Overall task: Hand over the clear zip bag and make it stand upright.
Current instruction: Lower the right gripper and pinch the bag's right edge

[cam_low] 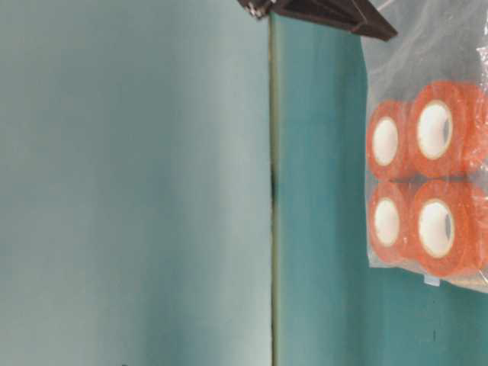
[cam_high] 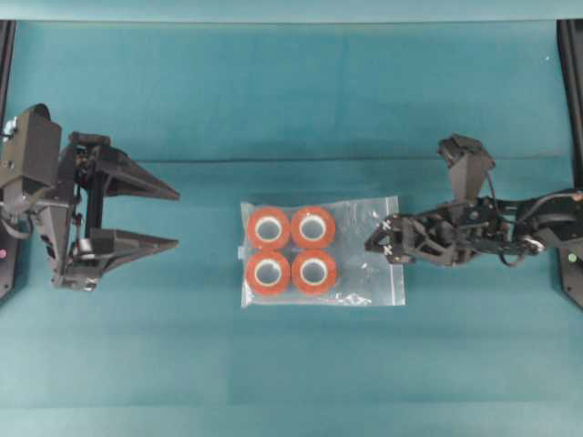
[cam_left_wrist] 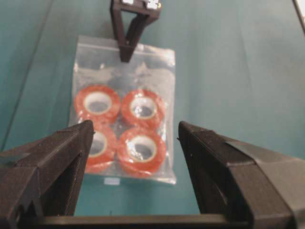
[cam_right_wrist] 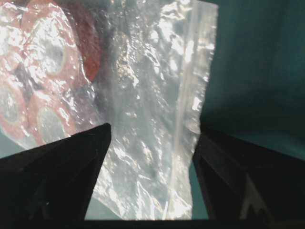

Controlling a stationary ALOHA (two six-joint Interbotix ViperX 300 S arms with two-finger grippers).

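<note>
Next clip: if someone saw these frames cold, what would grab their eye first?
The four orange tape rolls, packed two by two inside the clear zip bag lying flat mid-table on the teal cloth. Next, the right gripper, open, at the bag's empty zip end; its wrist view shows the crinkly plastic between its fingers. The left gripper waits open, apart from the bag.

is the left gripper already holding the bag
No: in the overhead view the left gripper sits open, well apart from the clear zip bag, which lies flat on the table.
</note>
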